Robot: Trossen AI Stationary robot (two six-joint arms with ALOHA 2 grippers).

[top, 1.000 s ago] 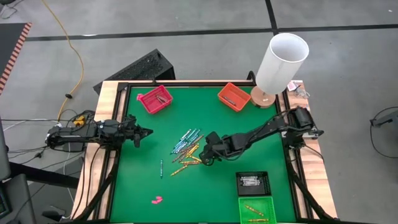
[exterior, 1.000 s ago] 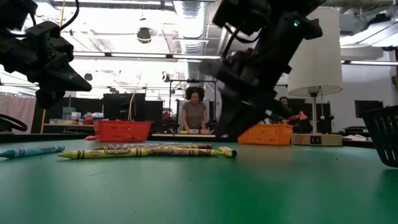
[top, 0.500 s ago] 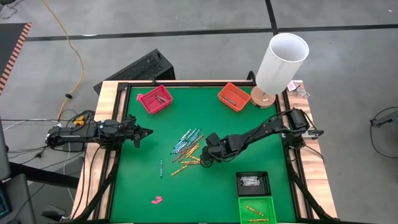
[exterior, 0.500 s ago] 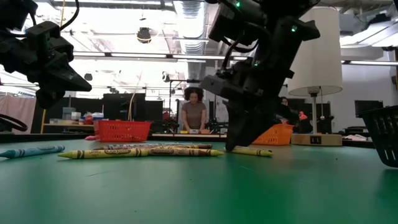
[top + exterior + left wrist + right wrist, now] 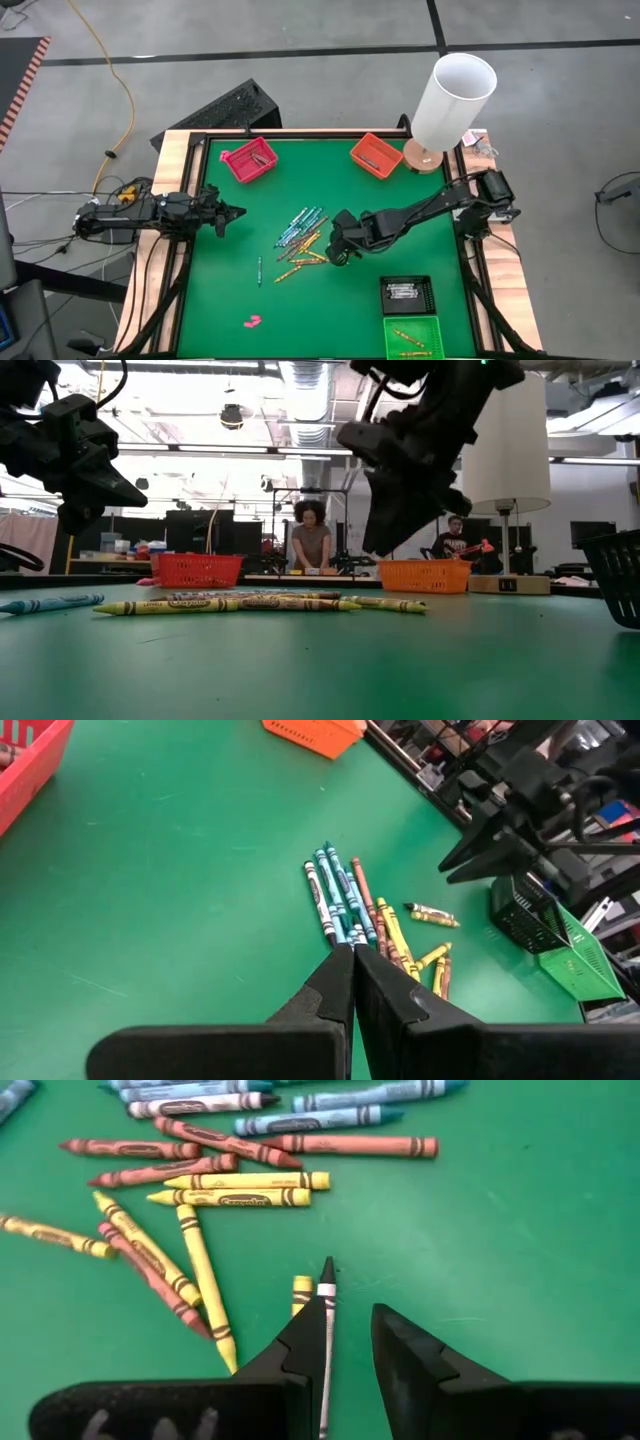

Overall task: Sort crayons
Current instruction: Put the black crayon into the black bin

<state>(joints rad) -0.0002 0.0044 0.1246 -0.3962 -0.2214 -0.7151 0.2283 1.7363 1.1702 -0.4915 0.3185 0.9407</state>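
Several crayons (image 5: 303, 240) lie loose mid-table, also in the right wrist view (image 5: 220, 1190) and the low view (image 5: 240, 602). My right gripper (image 5: 335, 255) hangs just above their right end (image 5: 385, 545). It is part open above a grey crayon with a black tip (image 5: 326, 1295). A yellow crayon (image 5: 385, 603) lies flat on the table below it. My left gripper (image 5: 238, 212) waits shut over the table's left edge, its fingers (image 5: 352, 948) pointing at the pile. My right gripper has the grey crayon below its two fingers, slanting down from the table's right. The crayon lies on the table, clear of both fingers.
A red tray (image 5: 248, 160) and an orange tray (image 5: 376, 155) stand at the far edge. A black tray (image 5: 405, 292) and a green tray (image 5: 412, 338) stand near right. A lamp (image 5: 450, 100) stands far right. One teal crayon (image 5: 260, 270) and a pink lump (image 5: 252, 321) lie apart.
My right gripper went down until its fingertips stood on the table at the pile's right end. It has since risen clear, rolling a little. A yellow crayon has slid a short way out of the pile and lies beneath it.
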